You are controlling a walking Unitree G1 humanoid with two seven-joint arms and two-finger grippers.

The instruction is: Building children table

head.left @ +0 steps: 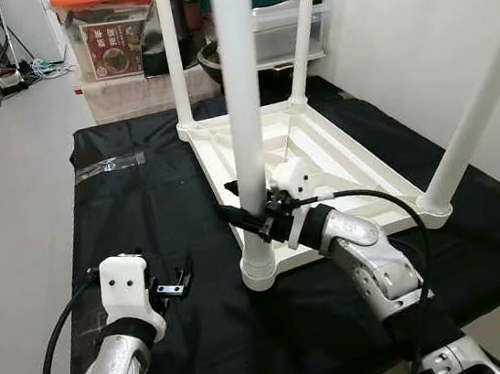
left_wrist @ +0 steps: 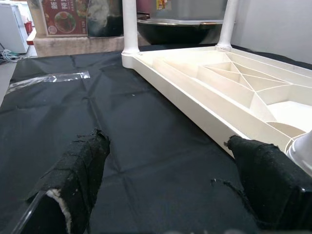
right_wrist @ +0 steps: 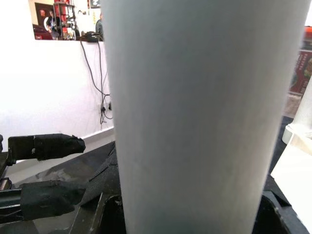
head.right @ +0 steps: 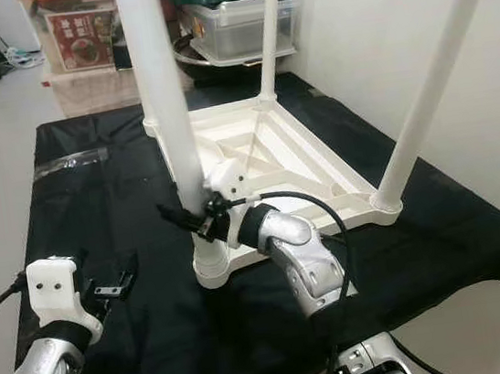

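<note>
- The white children's table [head.left: 320,155] lay upside down on a black cloth [head.left: 144,219] spread over a table top, its ribbed underside facing up and four white legs standing in the corner sockets.
- The right gripper [head.left: 252,213] was at the nearest leg [head.left: 244,105], low down just above its socket, its black fingers on either side of the tube; the leg hid the contact, so I cannot tell whether they were clamped on it.
- The left gripper [head.left: 176,284] hovered low over the cloth, well left of the table, fingers [left_wrist: 80,170] spread apart and holding nothing.
- A strip of clear tape [head.left: 109,165] lay on the cloth to the left.
- Beyond the cloth stood stacked plastic storage boxes [head.left: 115,39] and a dark bowl [head.left: 211,61]; a white wall rose on the right.
</note>
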